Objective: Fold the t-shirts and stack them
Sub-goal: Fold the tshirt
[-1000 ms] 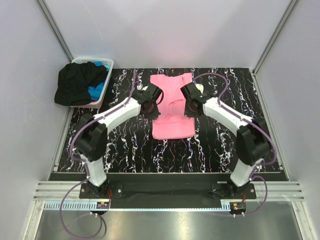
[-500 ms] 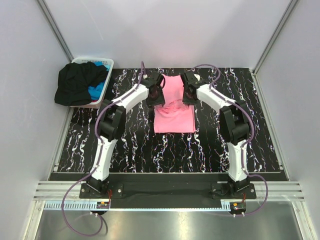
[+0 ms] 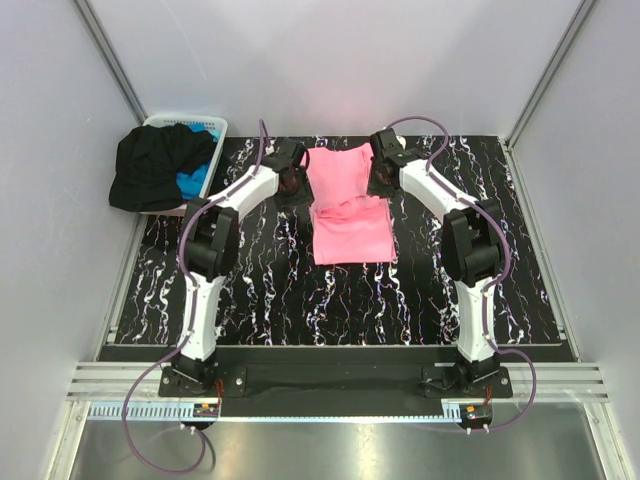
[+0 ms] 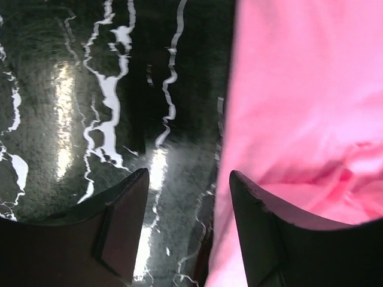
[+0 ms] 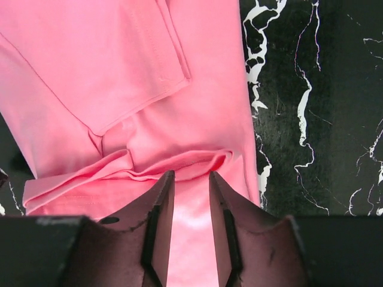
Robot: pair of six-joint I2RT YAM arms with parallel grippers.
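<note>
Where the two white arms reach out from the near edge over the black, white-veined marble-patterned table point(image 3: 250, 290), both end at the far half of it, one on either side of the bright pink short-sleeved cotton t-shirt point(image 3: 348, 225). The left pincer point(image 4: 187, 197) stands spread wide just above the table; bare surface fills most of the gap between its dark fingers point(image 4: 122, 230), and the shirt's left edge runs under its right finger, with no cloth gripped. The right pincer point(image 5: 190, 179) hangs over the shirt's opposite side with its fingers parted only a little; smooth pink cloth shows through the narrow gap, and nothing is pinched. Just beyond its tips a raised fold crosses the shirt, and past that a sleeve lies turned in over the body. The pink t-shirt lies flat between the two pincers, folded to a narrow upright rectangle that extends nearer than both. Well away to the left of the left pincer, at the table's far corner, sits a white slotted plastic basket point(image 3: 215, 128), with a black t-shirt point(image 3: 150, 170) heaped in it and spilling over its left rim, and a bright blue t-shirt point(image 3: 190, 183) showing beside the black one.
</note>
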